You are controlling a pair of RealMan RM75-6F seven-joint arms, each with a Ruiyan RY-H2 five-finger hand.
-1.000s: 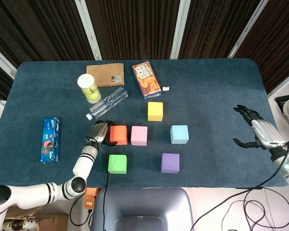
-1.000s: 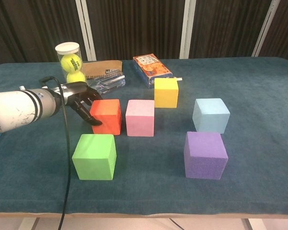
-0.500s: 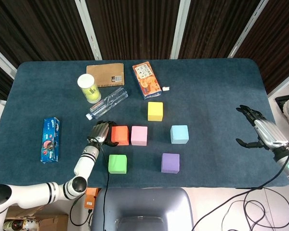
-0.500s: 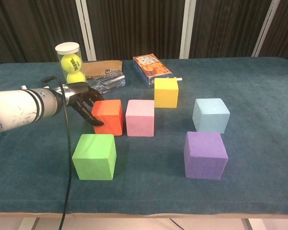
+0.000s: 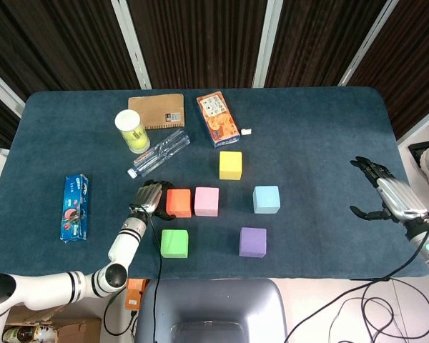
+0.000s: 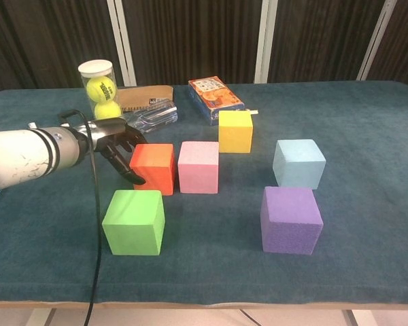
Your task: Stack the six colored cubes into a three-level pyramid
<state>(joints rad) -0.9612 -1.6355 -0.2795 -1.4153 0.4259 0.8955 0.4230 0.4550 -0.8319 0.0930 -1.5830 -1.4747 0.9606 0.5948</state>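
1. Broadly, the blue table (image 5: 322, 136) has bare cloth at its far right and along the near edge; clutter sits at the far left.
2. All six cubes rest singly on the cloth, none stacked: the orange cube (image 6: 153, 167) just beside the pink cube (image 6: 198, 166), the yellow cube (image 6: 235, 131) behind them, the light-blue cube (image 6: 298, 163) to the right, and the green cube (image 6: 134, 221) and purple cube (image 6: 291, 219) nearest the front edge.
3. The left hand (image 6: 115, 146) reaches in low from the left, fingers spread and curved against the orange cube's left face, holding nothing.
4. The right hand (image 5: 383, 193) hovers near the table's right edge, well apart from the cubes, fingers splayed and empty.
5. A clear tube (image 6: 99, 88) holds yellow tennis balls; a plastic bottle (image 5: 157, 153), an orange box (image 5: 217, 118) and a blue packet (image 5: 75, 207) lie nearby.
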